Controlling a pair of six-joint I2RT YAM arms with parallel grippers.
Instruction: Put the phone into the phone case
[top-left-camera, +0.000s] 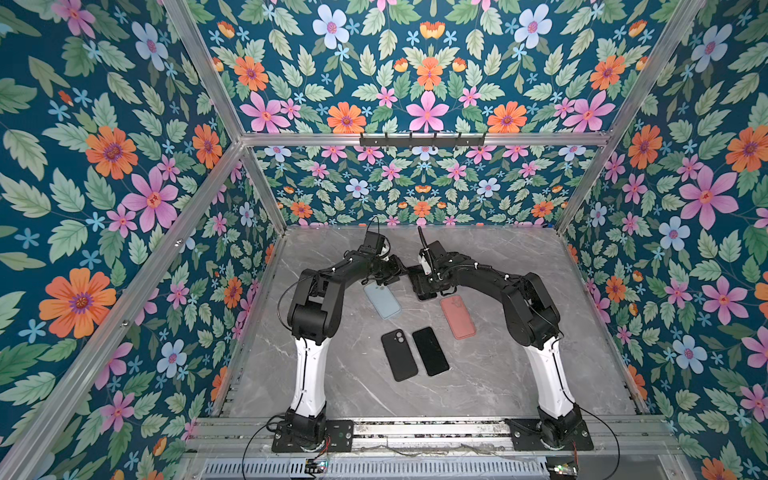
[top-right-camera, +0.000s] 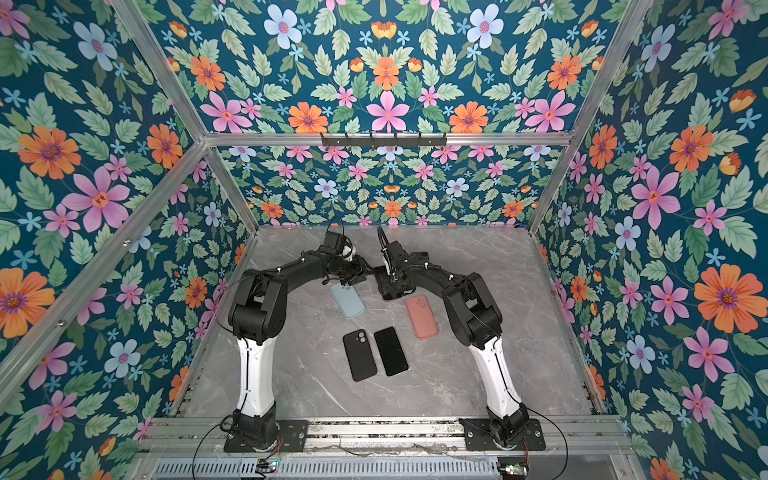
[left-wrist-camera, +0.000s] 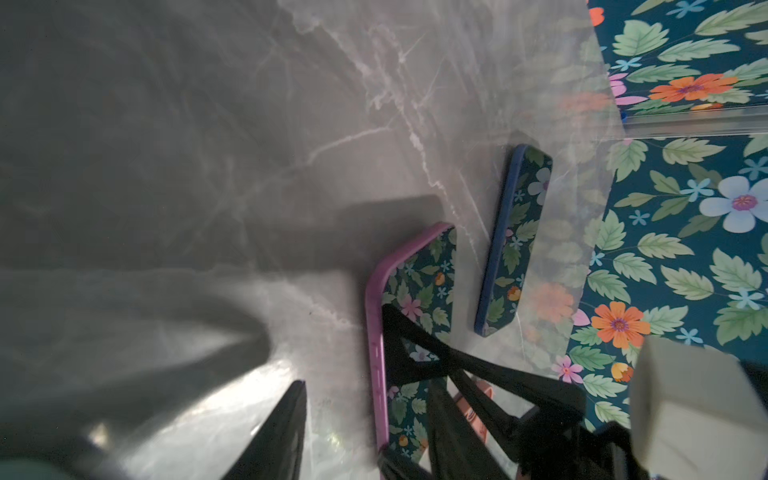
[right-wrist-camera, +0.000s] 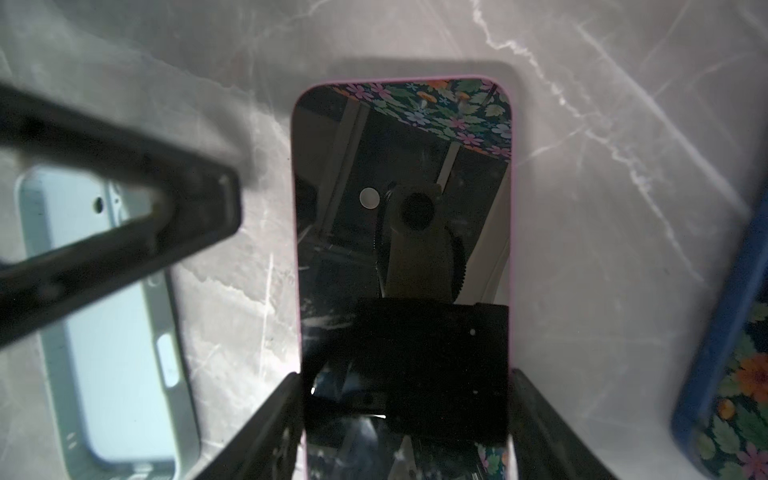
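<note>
The phone has a pink rim and a dark glossy screen facing up. My right gripper is shut on its near end, with a finger flush against each long edge. In both top views the two grippers meet over it at the far middle of the table and hide it. My left gripper is open. One of its fingers stands beside the phone's rim, a small gap apart. An empty light blue phone case lies open side up right beside the phone, under my left gripper.
A salmon case lies near the right arm. A black case and a black phone lie side by side nearer the front. A blue-rimmed phone lies beyond the pink one, close to the floral wall. The table is grey marble.
</note>
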